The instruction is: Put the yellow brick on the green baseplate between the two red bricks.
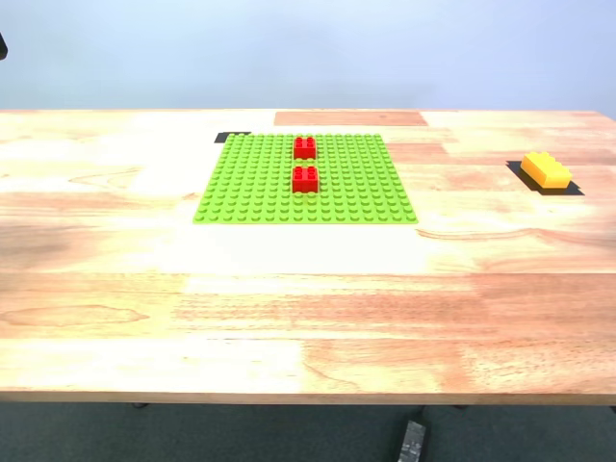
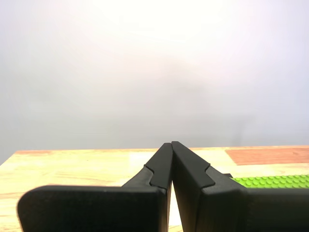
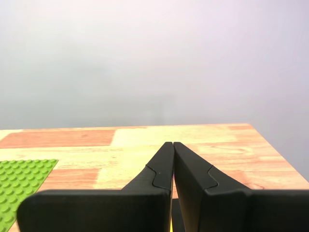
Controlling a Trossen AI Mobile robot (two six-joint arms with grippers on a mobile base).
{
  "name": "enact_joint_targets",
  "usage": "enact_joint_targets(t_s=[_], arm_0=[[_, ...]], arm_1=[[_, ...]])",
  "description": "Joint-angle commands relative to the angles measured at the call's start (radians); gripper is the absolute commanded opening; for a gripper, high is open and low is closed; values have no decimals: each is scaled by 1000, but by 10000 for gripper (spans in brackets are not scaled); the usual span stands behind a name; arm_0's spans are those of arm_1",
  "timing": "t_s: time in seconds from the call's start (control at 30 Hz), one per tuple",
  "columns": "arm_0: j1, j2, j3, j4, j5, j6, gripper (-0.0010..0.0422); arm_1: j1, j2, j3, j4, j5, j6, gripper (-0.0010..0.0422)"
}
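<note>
Overall, exterior view: the green baseplate (image 1: 306, 179) lies flat on the wooden table (image 1: 289, 308), toward its far side. The two red bricks (image 1: 305, 147) sit on the baseplate in one line running away from the camera, the nearer red brick (image 1: 305, 179) just in front of the farther one, a strip of bare studs between them. The yellow brick (image 1: 546, 170) rests on a dark patch (image 1: 574, 189) well apart from the baseplate, near the table edge on the exterior view's right. Only the dark tip of a gripper shows here, at the upper left edge.

First wrist view: my first gripper (image 2: 172, 144) has its black fingers (image 2: 161, 166) pressed together at the tips, holding nothing. It hangs above the table with a strip of the baseplate (image 2: 275, 181) beyond it.

Second wrist view: my second gripper (image 3: 173, 143) likewise has its fingers (image 3: 163, 166) closed tip to tip and empty, over bare table, with a corner of the baseplate (image 3: 21, 179) off to one side.
</note>
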Motion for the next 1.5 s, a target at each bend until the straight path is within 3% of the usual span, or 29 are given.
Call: enact_joint_targets(t_s=[0.03,0.77,1.07,1.2,1.3,1.5], arm_0=[[0,0,0,0,0,0,0],[0,1,0,61,1,-5,0],[0,-1,11,160,1,-61,0],[0,5,42,150,3,-33,0],[-1,31,95,83,80,-31,0],[-1,161,278,-155,327,-7,0]], arm_1=[[0,0,0,0,0,0,0],[0,0,0,16,-1,9,0],[0,-1,0,45,-5,56,0],[0,1,17,18,-68,69,0],[0,30,100,-99,-79,80,0],[0,187,345,-338,-79,113,0]])
